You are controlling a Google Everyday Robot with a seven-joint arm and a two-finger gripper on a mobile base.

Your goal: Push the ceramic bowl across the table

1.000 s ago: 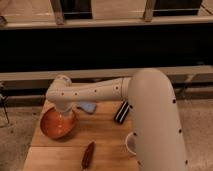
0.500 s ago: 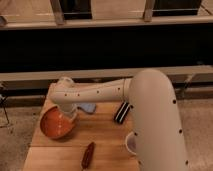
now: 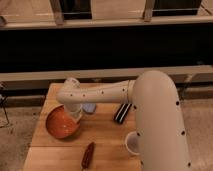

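The ceramic bowl [image 3: 61, 123], orange-red and glossy, sits on the left part of the tabletop [image 3: 105, 136], near its left edge and about midway between the far and near edges; it looks tipped slightly, so its inside faces the camera. At the bowl's right rim, in the left centre of the frame, the claw [image 3: 76, 115] comes down from the pale wrist above it and appears to meet the rim or reach just inside it. How far the claw is open cannot be told, and neither can whether it has hold of anything. The white arm [image 3: 102, 93], dotted with small dark marks, runs from that wrist toward the right, where it joins a much thicker white segment filling the lower right of the frame. Just right of the claw a small blue-grey object [image 3: 90, 107] lies flat on the wood. Farther right, partly under the arm, is a black striped object [image 3: 122, 113]. A pale cup [image 3: 133, 144] stands near the thick segment at the lower right of the tabletop. A dark reddish-brown elongated object [image 3: 88, 155] lies near the bottom edge, below the bowl. Behind the tabletop a light ledge [image 3: 35, 76] crosses the frame.
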